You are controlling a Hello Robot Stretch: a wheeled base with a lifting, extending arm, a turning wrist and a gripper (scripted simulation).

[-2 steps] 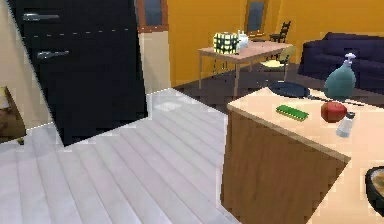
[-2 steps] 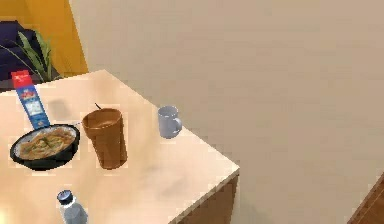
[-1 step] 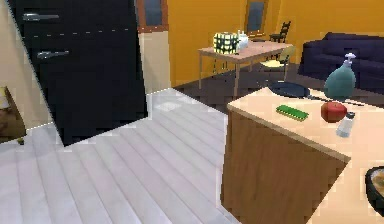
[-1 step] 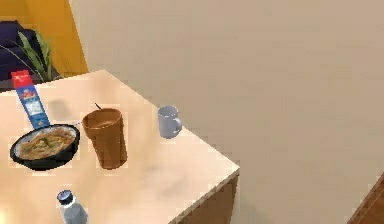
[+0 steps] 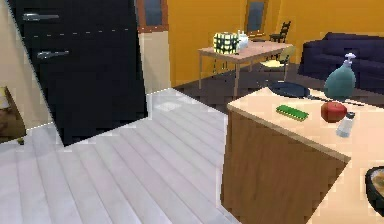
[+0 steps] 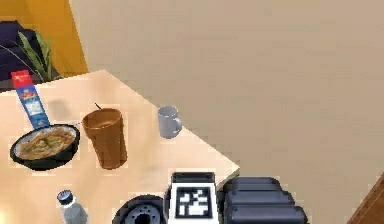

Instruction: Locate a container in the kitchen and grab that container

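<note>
On the table point(image 6: 196, 150), a brown cup point(image 6: 105, 138) stood beyond our claw point(image 6: 140, 211), whose spread we could not tell. We judged the cup rigid, light, smooth and easily tipped, best taken around its middle.

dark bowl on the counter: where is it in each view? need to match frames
Forward view: dark bowl at the bottom right edge, cut off by the frame, on the wooden counter.
Arm side view: dark bowl at the left, food inside, just left of the brown cup.
Shared landmark: the wooden counter's light top.
</note>
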